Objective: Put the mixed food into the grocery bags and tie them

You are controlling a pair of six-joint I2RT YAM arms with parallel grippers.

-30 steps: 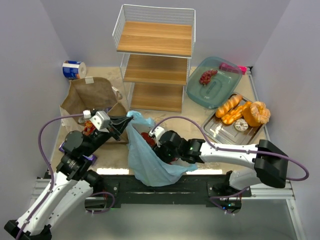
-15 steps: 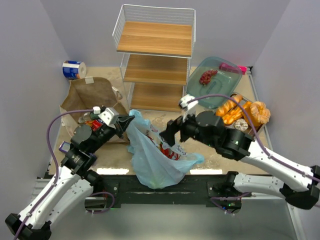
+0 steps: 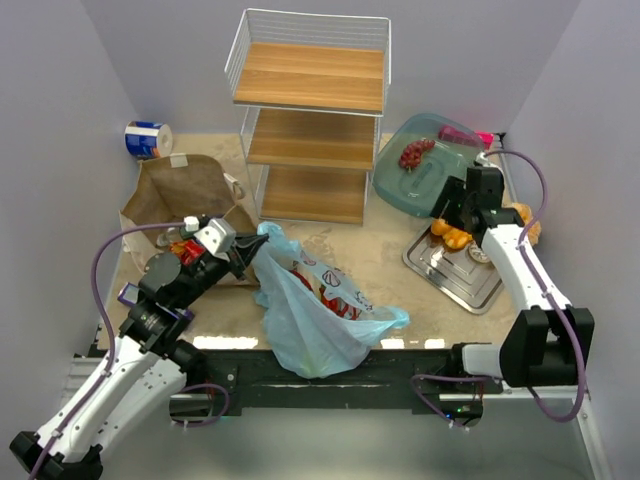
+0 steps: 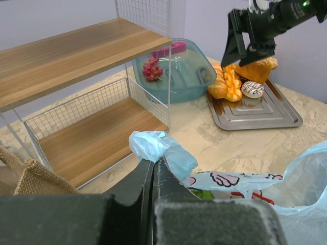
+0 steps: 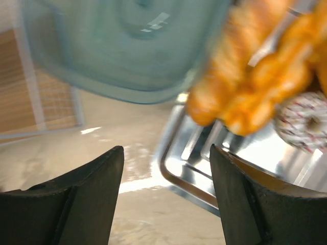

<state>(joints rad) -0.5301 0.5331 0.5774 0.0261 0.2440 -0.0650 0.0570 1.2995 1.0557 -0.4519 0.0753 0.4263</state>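
The light-blue plastic bag (image 3: 305, 320) lies open on the table with red and green food showing inside. My left gripper (image 3: 254, 252) is shut on the bag's bunched rim (image 4: 152, 144); its jaws (image 4: 153, 163) are pressed together on the plastic. The brown paper bag (image 3: 185, 190) stands behind the left arm. Orange-brown breads (image 4: 225, 84) and a sprinkled donut (image 4: 252, 89) sit on a silver tray (image 3: 455, 275). My right gripper (image 3: 450, 212) hangs open just over the tray's left corner. In the right wrist view the right gripper (image 5: 166, 153) holds nothing, with the breads (image 5: 245, 87) ahead of it.
A three-tier wire and wood shelf (image 3: 310, 110) stands at the back centre. A teal see-through dish (image 3: 430, 170) with a red item sits beside the tray. A blue-and-white roll (image 3: 148, 138) lies at the far left. A purple bar (image 3: 128, 295) lies by the left arm.
My right arm came out of the blue bag's mouth and swung right to the tray, with its jaws apart. My left gripper kept its hold on the bag's rim.
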